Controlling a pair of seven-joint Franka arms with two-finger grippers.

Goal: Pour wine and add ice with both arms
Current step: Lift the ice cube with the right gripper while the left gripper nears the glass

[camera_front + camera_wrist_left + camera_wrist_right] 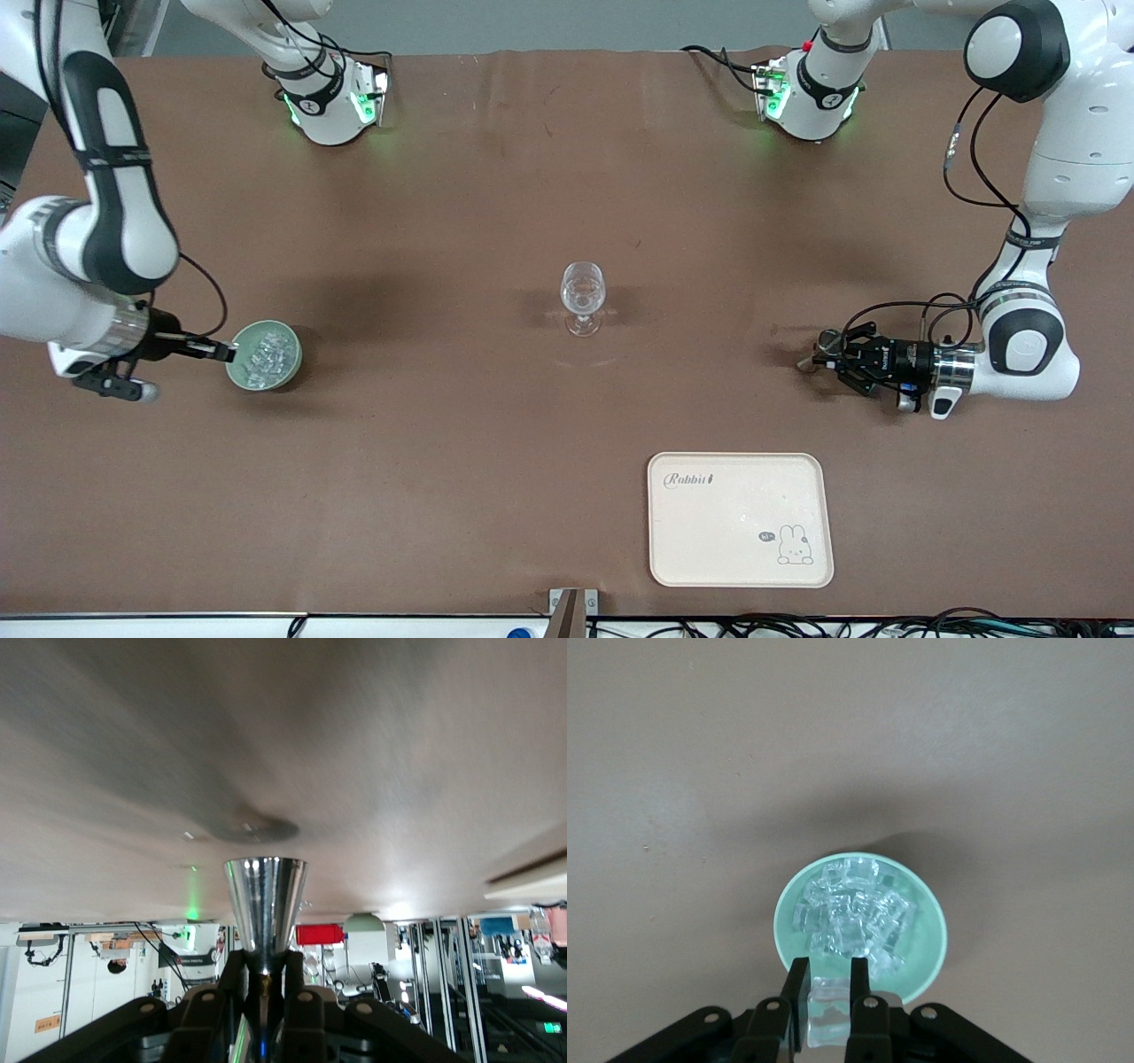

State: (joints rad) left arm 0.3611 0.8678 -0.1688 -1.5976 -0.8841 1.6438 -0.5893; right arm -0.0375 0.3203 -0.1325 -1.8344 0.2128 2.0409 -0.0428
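- Ice: heaped in the green bowl, well toward the right arm's end of the table from the wine glass.
- Right gripper: jaws clamped on an ice cube above the bowl, probably for carrying it to the glass.
- Left gripper: toward the left arm's end from the glass, jaws pinched on a small steel cup, seemingly the pouring vessel.
- Tray: nearer the front camera than the glass.

Ice: heap of small clear cubes, glinting whitish, filling pale green bowl at right arm's end of table. Wine glass upright mid-table, well apart
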